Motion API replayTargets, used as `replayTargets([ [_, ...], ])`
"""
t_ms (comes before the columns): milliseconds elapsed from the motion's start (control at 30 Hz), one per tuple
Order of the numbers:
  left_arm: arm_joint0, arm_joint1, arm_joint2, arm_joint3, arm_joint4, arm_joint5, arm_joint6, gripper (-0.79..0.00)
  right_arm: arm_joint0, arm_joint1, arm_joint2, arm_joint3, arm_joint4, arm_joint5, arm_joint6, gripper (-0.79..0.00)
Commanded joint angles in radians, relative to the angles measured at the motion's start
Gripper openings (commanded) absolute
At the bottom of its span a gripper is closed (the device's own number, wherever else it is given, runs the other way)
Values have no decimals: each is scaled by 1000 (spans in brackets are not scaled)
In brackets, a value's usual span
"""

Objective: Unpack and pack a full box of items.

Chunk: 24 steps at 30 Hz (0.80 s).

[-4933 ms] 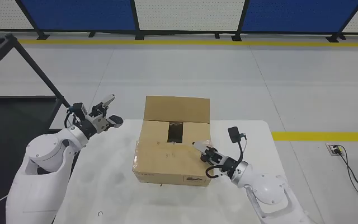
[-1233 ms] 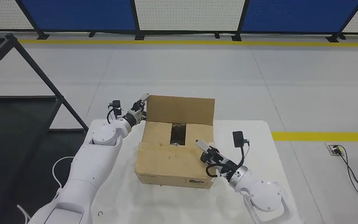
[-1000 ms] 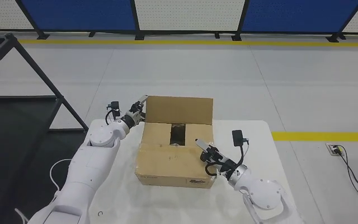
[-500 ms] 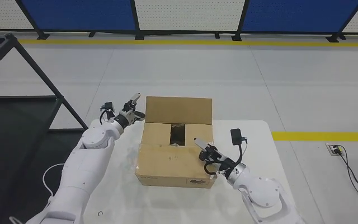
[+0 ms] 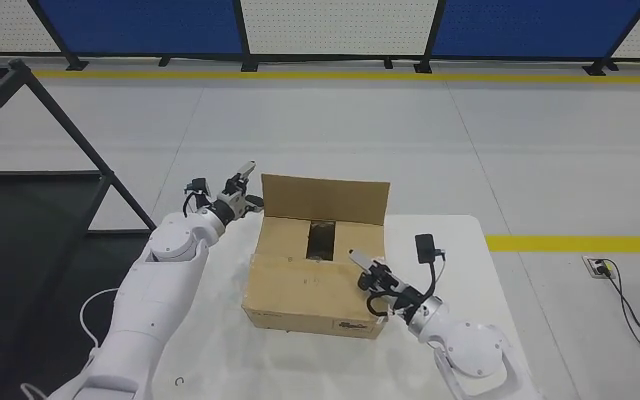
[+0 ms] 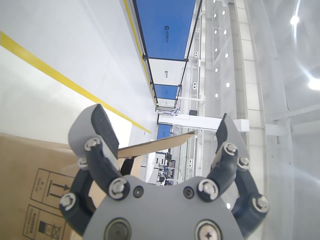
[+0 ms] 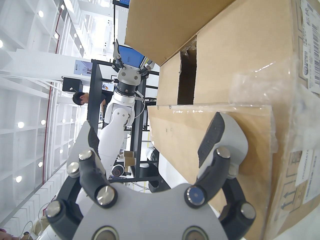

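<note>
Swung my left claw in beside the box, by its back flap; jaws wide open, flap edge lying crosswise dead ahead.

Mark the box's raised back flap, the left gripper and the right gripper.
raised back flap (image 5: 325, 197), top view, middle of its face
left gripper (image 6: 162, 117), left wrist view, midway between fingertips
right gripper (image 7: 153, 123), right wrist view, midway between fingertips
</note>
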Motion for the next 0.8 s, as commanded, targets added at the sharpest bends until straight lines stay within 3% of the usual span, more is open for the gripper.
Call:
replayTargets([
  [0,1,3,-7,-3,-5,-2,-21,0,-1,0,-1,-1,1,0,0,0],
  [333,14,25,-49,-55,-20,9,-114,0,0,0,-3,0,4,-4,-1,0],
  [767,61,66,-72,-213,52,99,-296,0,15,1,1,16,10,7,7,0],
])
